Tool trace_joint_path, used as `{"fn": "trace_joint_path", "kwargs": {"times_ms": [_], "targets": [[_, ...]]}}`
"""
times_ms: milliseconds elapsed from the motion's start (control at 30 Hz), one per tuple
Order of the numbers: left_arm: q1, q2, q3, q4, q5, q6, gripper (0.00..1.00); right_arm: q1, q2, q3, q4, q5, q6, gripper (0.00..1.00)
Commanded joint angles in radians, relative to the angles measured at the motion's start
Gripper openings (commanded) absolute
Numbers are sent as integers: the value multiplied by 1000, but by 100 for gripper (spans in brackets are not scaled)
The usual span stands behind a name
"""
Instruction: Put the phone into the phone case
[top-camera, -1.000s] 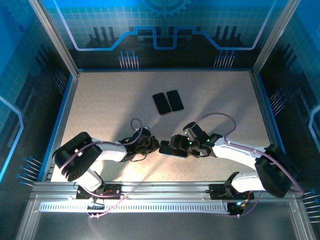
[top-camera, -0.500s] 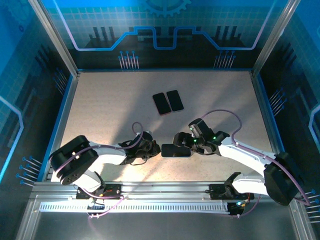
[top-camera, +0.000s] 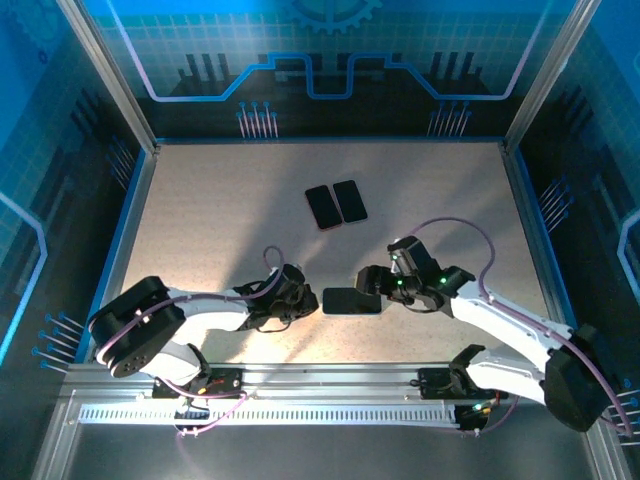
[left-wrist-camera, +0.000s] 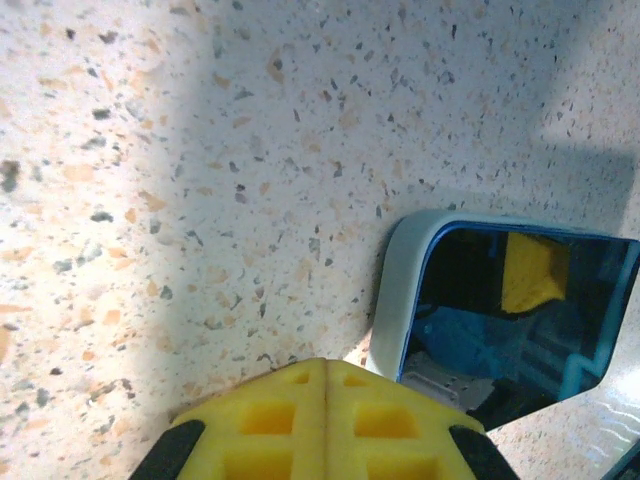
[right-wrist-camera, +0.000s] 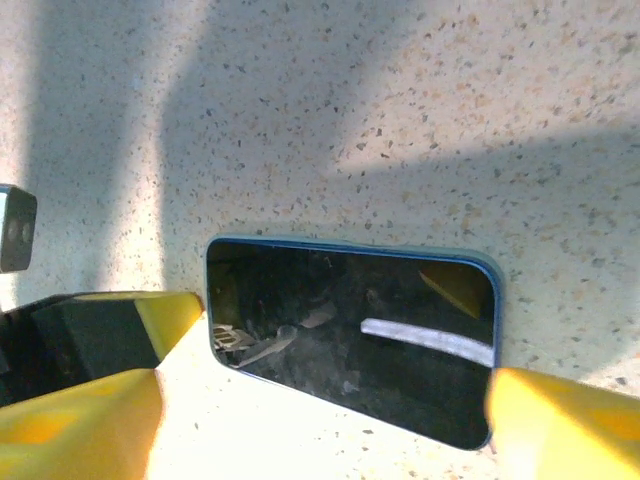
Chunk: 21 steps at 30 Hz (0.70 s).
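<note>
Top external: fixed high behind the arm bases, tilted down toward 12 o'clock, far enough back to take in the whole worktop (top-camera: 200, 220). Left wrist: almost on the surface, looking down past the left end effector (left-wrist-camera: 325, 400) at 6 o'clock, phone (left-wrist-camera: 500, 300) corner at 4 o'clock. Right wrist: close, looking down, right end effector (right-wrist-camera: 330, 420) fingers at 7 and 5 o'clock, phone centred. All three share that phone.

White-and-black arms (top-camera: 205, 305) — purple cables (top-camera: 447, 221), yellow pincer pads (left-wrist-camera: 330, 430).
</note>
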Motion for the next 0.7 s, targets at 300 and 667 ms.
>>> {"fn": "trace_joint_path", "kwargs": {"times_ms": [300, 667], "targets": [[-18, 17, 67, -55, 0, 32, 0, -26, -114, -162, -58, 11, -30, 0], [-42, 74, 98, -51, -8, 19, 0, -71, -54, -188, 11, 1, -47, 0]]}}
